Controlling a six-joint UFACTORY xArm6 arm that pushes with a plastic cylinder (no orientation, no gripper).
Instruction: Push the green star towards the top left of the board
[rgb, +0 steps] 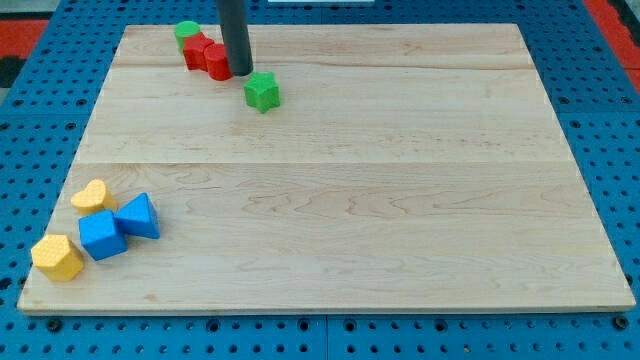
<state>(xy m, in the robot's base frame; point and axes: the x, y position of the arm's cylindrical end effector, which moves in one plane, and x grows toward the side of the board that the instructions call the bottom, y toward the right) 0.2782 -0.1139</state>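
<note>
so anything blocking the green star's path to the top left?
Yes. The red blocks and a green round block sit up-left of the green star, on that path. My tip is also just to the star's upper left, beside the red blocks.

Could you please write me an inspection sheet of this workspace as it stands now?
Surface: pale wooden board, flat, lying on a blue perforated base.
Job's things: green star near the view's top, left of centre, standing apart from the other blocks.
Clutter: two red blocks and a green round block bunched at the view's top left; yellow heart, two blue blocks and a yellow block grouped at the view's bottom left.
Hand: none fitted; my tip sits just left of and above the green star, beside the red blocks.
Cables: nothing seen.
Surroundings: red strip at the view's top corners.
</note>
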